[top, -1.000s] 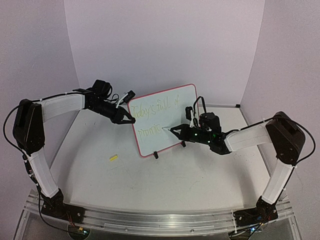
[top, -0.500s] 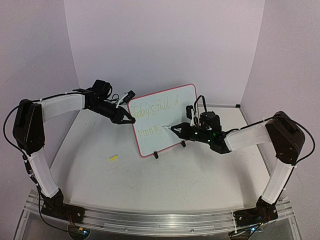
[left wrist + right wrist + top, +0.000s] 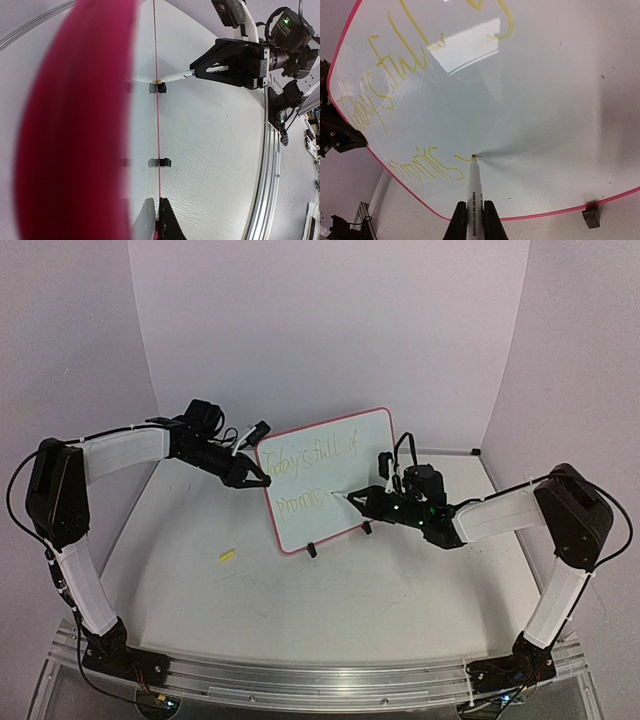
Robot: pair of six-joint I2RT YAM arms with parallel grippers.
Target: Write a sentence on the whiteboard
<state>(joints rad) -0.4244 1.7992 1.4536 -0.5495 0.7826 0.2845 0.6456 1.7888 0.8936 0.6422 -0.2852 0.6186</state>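
The whiteboard (image 3: 335, 527), white with a thin red frame, stands upright on the table. My left gripper (image 3: 263, 480) is shut on its left edge; in the left wrist view the fingertips (image 3: 166, 222) pinch the red rim (image 3: 156, 125) edge-on. My right gripper (image 3: 472, 222) is shut on a white marker (image 3: 473, 187) whose tip touches the board. The sentence (image 3: 310, 462) is yellow cursive: a top line (image 3: 395, 65), and a second line (image 3: 420, 167) ending at the marker tip.
Two black clip feet (image 3: 312, 550) (image 3: 366, 528) hold the board up. A small yellow piece (image 3: 227, 556) lies on the table to the board's left. Purple walls close in the table at the back and sides. The arm bases sit on a metal rail at the near edge.
My right gripper and the marker have shifted a little to the right along the second line, which has grown slightly. The left gripper and board have stayed put.
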